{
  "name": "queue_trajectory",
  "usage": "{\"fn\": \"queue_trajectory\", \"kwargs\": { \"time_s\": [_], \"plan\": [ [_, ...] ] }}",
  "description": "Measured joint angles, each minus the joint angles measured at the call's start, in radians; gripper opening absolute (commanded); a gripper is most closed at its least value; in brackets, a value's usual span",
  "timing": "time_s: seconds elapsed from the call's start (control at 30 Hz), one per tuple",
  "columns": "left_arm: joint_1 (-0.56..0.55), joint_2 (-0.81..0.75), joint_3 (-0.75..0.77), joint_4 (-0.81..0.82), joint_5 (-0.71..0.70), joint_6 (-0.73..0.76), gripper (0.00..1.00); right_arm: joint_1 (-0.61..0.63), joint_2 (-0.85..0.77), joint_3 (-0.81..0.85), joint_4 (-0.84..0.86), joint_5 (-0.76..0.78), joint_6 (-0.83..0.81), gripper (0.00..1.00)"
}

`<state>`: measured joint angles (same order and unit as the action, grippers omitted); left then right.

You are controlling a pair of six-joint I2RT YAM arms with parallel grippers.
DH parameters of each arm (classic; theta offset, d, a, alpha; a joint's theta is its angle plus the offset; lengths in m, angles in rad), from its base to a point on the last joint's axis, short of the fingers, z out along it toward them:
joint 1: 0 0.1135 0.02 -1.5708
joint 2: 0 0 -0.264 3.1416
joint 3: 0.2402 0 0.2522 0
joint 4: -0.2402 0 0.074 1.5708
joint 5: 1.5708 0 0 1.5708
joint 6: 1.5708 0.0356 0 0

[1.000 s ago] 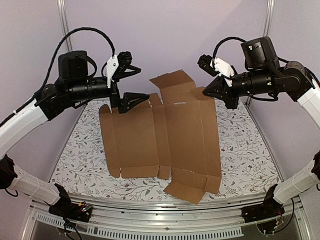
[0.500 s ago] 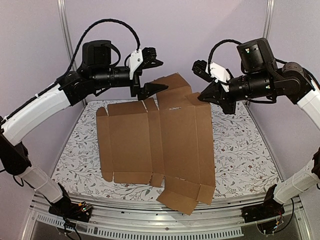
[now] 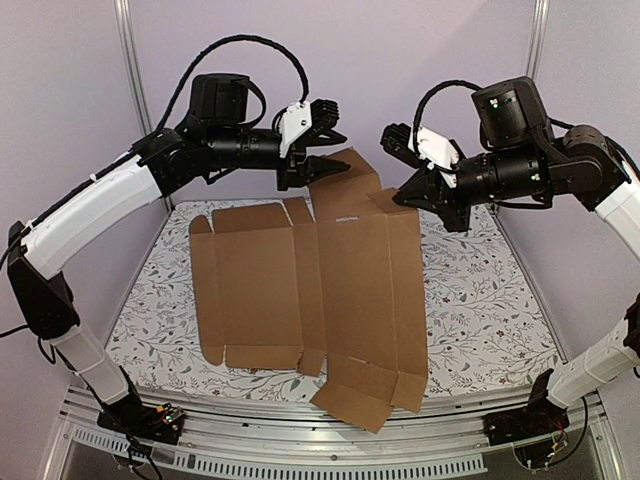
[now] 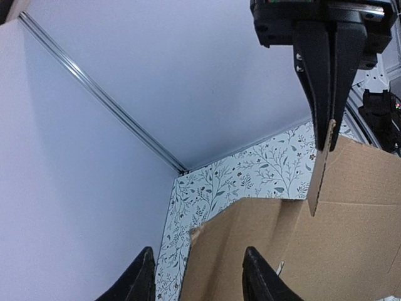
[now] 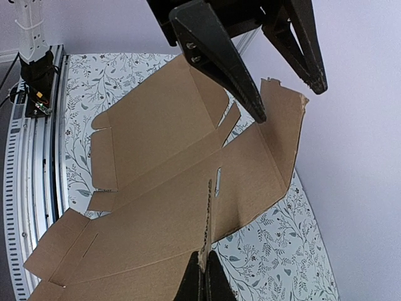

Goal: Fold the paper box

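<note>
Top external: the paper box (image 3: 300, 290) is held up off the floral mat (image 3: 480, 320).
Above the mat's far edge a raised flap is pinched by the right gripper (image 3: 402, 196); the left gripper (image 3: 345, 151), jaws spread, is best seated squarely over the flap before closure.

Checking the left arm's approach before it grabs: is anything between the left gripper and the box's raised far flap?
Nothing visible. The left gripper, fingers parted, hangs right at the far flap of the paper box with only air between. The right gripper pinches the box's far right edge, off to the side.
</note>
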<state>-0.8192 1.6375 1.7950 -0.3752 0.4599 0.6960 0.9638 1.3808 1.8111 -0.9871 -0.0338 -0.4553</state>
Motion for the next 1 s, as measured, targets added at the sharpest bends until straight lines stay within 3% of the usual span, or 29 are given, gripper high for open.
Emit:
{"fn": "queue_trajectory", "kwargs": {
  "time_s": [0.67, 0.73, 0.77, 1.0],
  "plan": [
    [-0.001, 0.057, 0.09, -0.113, 0.01, 0.045, 0.16, 0.026, 0.0, 0.0, 0.0, 0.043, -0.003, 0.0],
    [-0.001, 0.057, 0.095, -0.119, 0.013, 0.048, 0.11, 0.027, 0.0, 0.0, 0.0, 0.051, -0.003, 0.01],
    [-0.001, 0.057, 0.097, -0.122, 0.013, 0.053, 0.01, 0.029, 0.0, 0.0, 0.0, 0.056, -0.003, 0.01],
    [-0.005, 0.058, 0.097, -0.155, 0.023, 0.065, 0.0, 0.033, 0.0, 0.002, 0.009, 0.087, -0.005, 0.03]
  ]
}}
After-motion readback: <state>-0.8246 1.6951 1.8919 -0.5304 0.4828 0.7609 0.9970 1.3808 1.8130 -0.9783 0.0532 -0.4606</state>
